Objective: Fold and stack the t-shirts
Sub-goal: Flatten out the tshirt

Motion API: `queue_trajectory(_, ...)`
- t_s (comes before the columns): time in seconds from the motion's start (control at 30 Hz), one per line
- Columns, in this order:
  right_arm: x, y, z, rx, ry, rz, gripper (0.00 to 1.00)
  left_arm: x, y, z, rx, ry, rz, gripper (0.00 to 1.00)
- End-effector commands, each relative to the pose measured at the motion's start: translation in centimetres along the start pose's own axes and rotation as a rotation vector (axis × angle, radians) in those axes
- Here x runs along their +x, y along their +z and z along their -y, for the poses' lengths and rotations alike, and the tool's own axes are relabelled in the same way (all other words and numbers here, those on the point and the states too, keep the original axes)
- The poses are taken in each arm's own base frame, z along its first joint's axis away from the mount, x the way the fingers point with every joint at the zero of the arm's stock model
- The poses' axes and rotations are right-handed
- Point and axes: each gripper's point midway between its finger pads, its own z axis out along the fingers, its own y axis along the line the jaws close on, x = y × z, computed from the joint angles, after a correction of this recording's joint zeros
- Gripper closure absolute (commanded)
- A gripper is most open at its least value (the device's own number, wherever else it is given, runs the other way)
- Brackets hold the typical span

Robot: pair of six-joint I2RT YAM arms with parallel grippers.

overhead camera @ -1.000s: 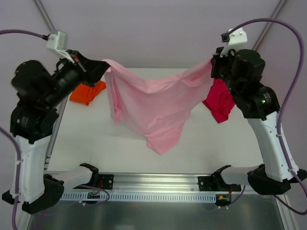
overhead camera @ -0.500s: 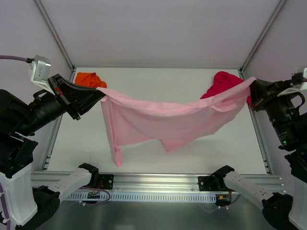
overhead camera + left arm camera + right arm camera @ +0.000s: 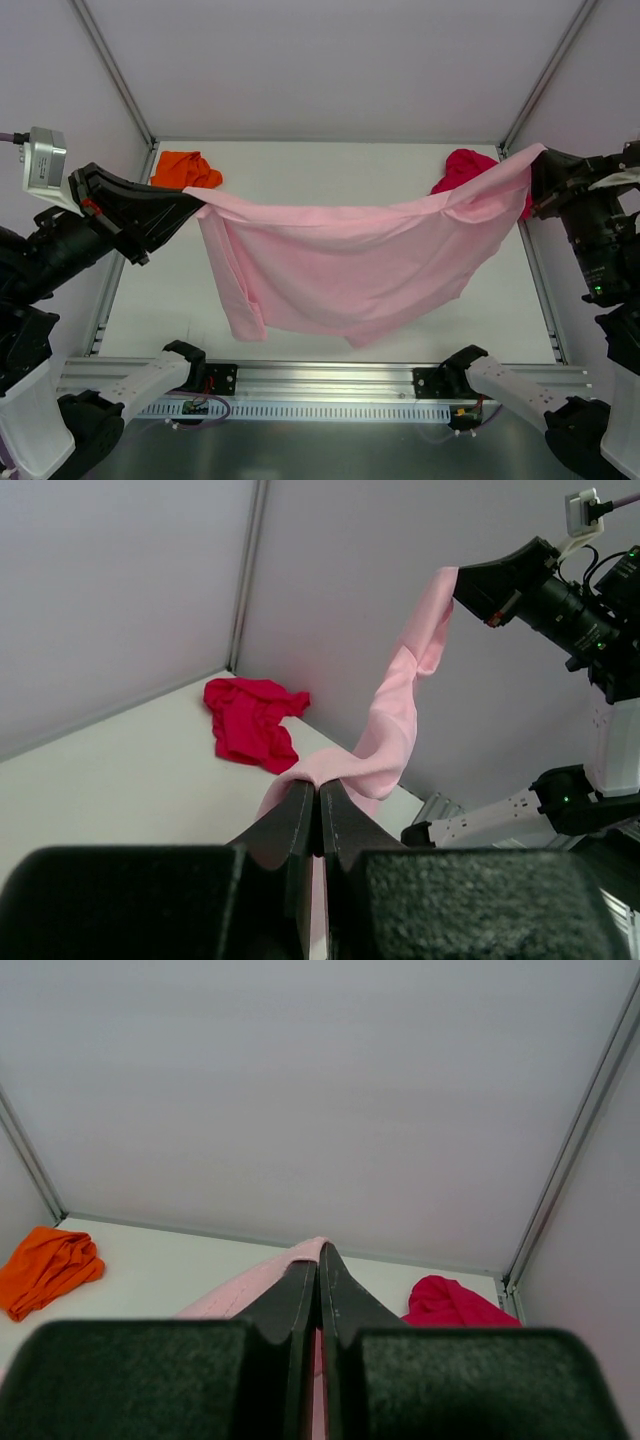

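- While it hangs in the air btwn the two arms, the pink tee [image 3: 340, 270] is pulled out wide, w/ its top edge making one long line from left to right.
- Its cloth is thin, plain and light pink. It sags in the middle and falls in soft folds over the near half of the table [image 3: 330, 160].
- One loose flap hangs low on the left side, and another bit hangs low near the middle.
- L gripper [image 3: 200, 203]: fingers pressed tight together, pinching the left top corner of the pink tee. In the L wrist view the cloth comes out right at the tips.
- R gripper [image 3: 537, 163]: fingers pressed tight too, pinching the right top corner. It sits about as high as the L side.
- Orange tee [image 3: 185, 168]: a crumpled heap on the table at the far left corner, near the L gripper in the top view.
- Red tee [image 3: 460, 168]: a crumpled heap at the far right corner. The pink tee hides part of it in the top view.
- Orange and red heaps lie well apart, one at each far corner.
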Motion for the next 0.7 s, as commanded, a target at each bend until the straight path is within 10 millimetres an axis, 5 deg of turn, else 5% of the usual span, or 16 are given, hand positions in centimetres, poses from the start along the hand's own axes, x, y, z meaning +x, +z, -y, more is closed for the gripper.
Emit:
queue_trajectory(0.0,-2.0,2.3,0.6,0.059,-0.064,0.054,0.99,-2.9,-0.1,0.2,-0.019,0.048,0.106,1.0)
queue_trajectory(0.17,-2.8,2.8,-1.0,-0.017,-0.012,0.062,0.99,-2.9,1.4,0.2,0.024,0.032,0.081,1.0)
queue_trajectory(0.27,-3.5,1.5,-0.9,-0.03,0.021,0.08,0.99,-3.6,0.1,1.4,0.037,0.048,0.117,1.0)
queue_trajectory(0.37,-5.7,-1.8,1.8,0.062,0.049,0.183,0.99,-4.4,-2.0,1.6,-0.023,0.067,0.182,1.0)
queue_trajectory(0.47,-5.7,-3.2,3.9,0.148,0.007,0.19,0.99,-4.8,-3.5,2.2,-0.036,0.078,0.21,1.0)
queue_trajectory(0.67,-6.8,-5.9,4.8,0.149,0.024,0.214,0.99,-5.2,-5.3,4.4,0.011,0.1,0.219,1.0)
